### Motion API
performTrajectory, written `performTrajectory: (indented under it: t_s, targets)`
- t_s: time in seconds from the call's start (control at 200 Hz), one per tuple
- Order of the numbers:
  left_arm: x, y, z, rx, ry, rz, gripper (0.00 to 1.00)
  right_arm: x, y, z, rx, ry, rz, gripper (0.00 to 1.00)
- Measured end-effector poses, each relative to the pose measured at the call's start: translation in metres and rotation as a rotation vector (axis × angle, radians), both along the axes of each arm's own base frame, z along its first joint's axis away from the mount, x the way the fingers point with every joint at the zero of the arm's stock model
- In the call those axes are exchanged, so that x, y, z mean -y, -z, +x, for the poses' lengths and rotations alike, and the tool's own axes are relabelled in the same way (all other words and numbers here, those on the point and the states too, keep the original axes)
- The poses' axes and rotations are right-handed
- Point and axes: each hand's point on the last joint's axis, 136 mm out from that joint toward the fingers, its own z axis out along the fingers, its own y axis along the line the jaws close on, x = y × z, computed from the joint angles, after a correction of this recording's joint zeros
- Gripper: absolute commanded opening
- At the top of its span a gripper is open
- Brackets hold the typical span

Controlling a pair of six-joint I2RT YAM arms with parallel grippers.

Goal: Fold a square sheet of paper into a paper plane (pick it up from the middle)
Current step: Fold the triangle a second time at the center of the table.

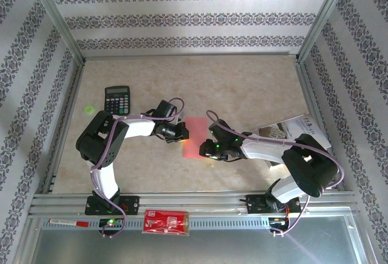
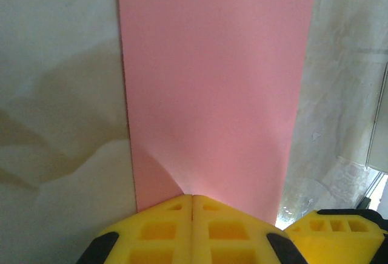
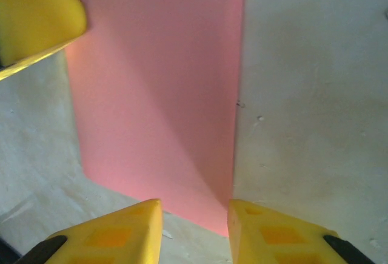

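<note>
The square sheet of paper (image 1: 194,135) lies mid-table as a long pink-red rectangle, narrower than a square. In the left wrist view the sheet (image 2: 212,82) puckers toward my left gripper (image 2: 192,196), whose yellow fingers meet on its near edge. That left gripper (image 1: 183,132) sits at the sheet's left side. My right gripper (image 1: 207,149) is at the sheet's lower right. Its jaws (image 3: 195,208) stand apart with the sheet's (image 3: 157,94) near corner showing between them. A paper plane is out of view.
A black calculator (image 1: 117,99) lies at the back left, with a green spot (image 1: 90,110) beside it. A white printed leaflet (image 1: 297,132) lies under the right arm. A red packet (image 1: 165,222) and a red pen (image 1: 70,222) rest on the front metal rail.
</note>
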Motion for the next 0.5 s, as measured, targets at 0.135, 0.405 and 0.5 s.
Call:
performTrajectory:
  t_s: [0.135, 0.405, 0.5]
  targets:
    - [0.0, 0.0, 0.0, 0.002, 0.003, -0.005, 0.0, -0.003, 0.001, -0.003, 0.0, 0.0, -0.004, 0.34]
    - [0.0, 0.0, 0.0, 0.007, 0.008, -0.005, 0.0, -0.01, 0.003, 0.0, 0.007, 0.001, 0.015, 0.34]
    - [0.0, 0.0, 0.0, 0.01, 0.012, -0.004, 0.0, -0.013, 0.002, 0.002, 0.016, 0.004, 0.026, 0.34]
